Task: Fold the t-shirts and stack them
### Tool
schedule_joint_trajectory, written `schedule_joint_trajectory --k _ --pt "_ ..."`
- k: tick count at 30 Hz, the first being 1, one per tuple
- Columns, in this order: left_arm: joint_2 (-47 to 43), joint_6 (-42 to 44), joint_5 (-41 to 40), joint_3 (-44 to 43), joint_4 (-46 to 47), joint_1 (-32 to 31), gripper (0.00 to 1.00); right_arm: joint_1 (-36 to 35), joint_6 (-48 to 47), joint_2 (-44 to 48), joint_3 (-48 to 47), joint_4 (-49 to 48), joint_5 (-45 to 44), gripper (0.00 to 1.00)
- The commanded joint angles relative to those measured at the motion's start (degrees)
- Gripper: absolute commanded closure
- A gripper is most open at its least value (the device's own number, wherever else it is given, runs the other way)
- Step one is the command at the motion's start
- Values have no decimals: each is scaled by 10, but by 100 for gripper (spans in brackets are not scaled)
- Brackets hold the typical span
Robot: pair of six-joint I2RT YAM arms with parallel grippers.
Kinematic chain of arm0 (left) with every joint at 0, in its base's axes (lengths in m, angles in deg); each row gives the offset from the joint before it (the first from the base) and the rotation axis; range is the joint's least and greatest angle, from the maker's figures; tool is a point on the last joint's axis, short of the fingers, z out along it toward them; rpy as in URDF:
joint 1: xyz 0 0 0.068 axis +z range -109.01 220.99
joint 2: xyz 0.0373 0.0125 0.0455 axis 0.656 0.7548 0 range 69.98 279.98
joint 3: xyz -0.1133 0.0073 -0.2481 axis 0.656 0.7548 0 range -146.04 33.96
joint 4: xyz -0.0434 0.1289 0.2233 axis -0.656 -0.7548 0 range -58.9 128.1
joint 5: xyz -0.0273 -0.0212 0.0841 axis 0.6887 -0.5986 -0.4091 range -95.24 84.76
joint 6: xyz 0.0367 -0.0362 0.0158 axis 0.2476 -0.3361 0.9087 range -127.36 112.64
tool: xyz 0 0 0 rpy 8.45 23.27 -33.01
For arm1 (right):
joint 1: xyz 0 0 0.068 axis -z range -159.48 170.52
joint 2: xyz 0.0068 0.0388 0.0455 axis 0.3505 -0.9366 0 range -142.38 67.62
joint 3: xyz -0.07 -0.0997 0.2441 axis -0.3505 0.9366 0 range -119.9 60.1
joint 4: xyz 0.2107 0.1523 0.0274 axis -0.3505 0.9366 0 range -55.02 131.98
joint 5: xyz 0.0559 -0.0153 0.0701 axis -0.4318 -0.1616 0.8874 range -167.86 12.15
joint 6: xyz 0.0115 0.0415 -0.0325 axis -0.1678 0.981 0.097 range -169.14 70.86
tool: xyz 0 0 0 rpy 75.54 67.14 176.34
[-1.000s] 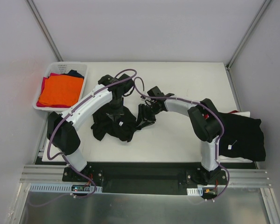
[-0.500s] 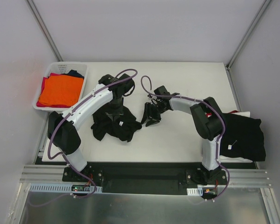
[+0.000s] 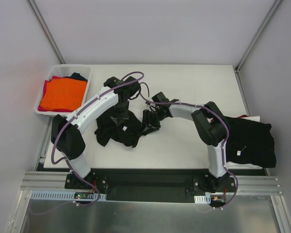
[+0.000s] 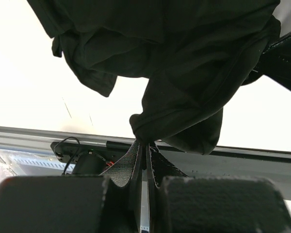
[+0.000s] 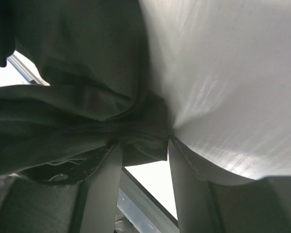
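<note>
The white bench (image 3: 194, 82) is carrying everything. A crumpled black t-shirt (image 3: 117, 130) is lying left of its centre, between the two arms. A folded dark stack (image 3: 252, 141) is sitting at the right edge, and the basket (image 3: 63, 71) at the far left is holding an orange shirt (image 3: 63, 94) over others.

The left end effector (image 4: 146, 145) is pressing together on a bunched corner of the black t-shirt, which is hanging from it in deep folds. The right end effector (image 5: 144, 145) is about to close on an edge of the same shirt, its fingers part way apart around the cloth.

The step looks like opening the garment out. Doing it well probably means drawing the two grips apart evenly and lifting enough to shake out the twist. Each grip should be holding a single edge, not several layers, before the shirt goes down flat.
</note>
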Motion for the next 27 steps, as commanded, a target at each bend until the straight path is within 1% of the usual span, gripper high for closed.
schedule_joint_trajectory --k 1,3,4,5,6,10,13,15,18,19,23,24,27 --pt "9 5 -9 -16 -19 5 100 -6 10 -4 -16 -8 -1 55" --pt "9 3 -8 -15 -19 5 100 -6 11 -3 -15 -8 -1 60" --pt "8 1 -9 -13 -18 4 100 -7 11 -2 -16 -8 1 70" --pt "7 1 -9 -13 -18 4 100 -6 11 -2 -15 -8 1 94" --pt "6 0 -9 -11 -18 4 100 -6 11 0 -16 -6 1 99" --pt "2 -2 -14 -6 -17 5 100 -6 4 7 -19 17 -13 99" --pt "-1 0 -25 -8 -17 4 100 0 -5 30 -24 44 -31 99" --pt "-5 7 -42 -16 -18 6 100 7 -19 63 -28 65 -45 99" --pt "-3 13 -60 -60 -38 15 100 41 -34 110 -48 111 -74 99" --pt "-2 14 -62 -88 -44 19 100 51 -39 118 -55 139 -80 99" --pt "11 18 -87 -158 -78 50 100 93 -63 157 -128 226 -125 99" --pt "10 20 -92 -181 -81 54 100 105 -73 168 -142 260 -148 99" --pt "0 29 -121 -215 -89 60 100 124 -82 187 -183 309 -188 99"
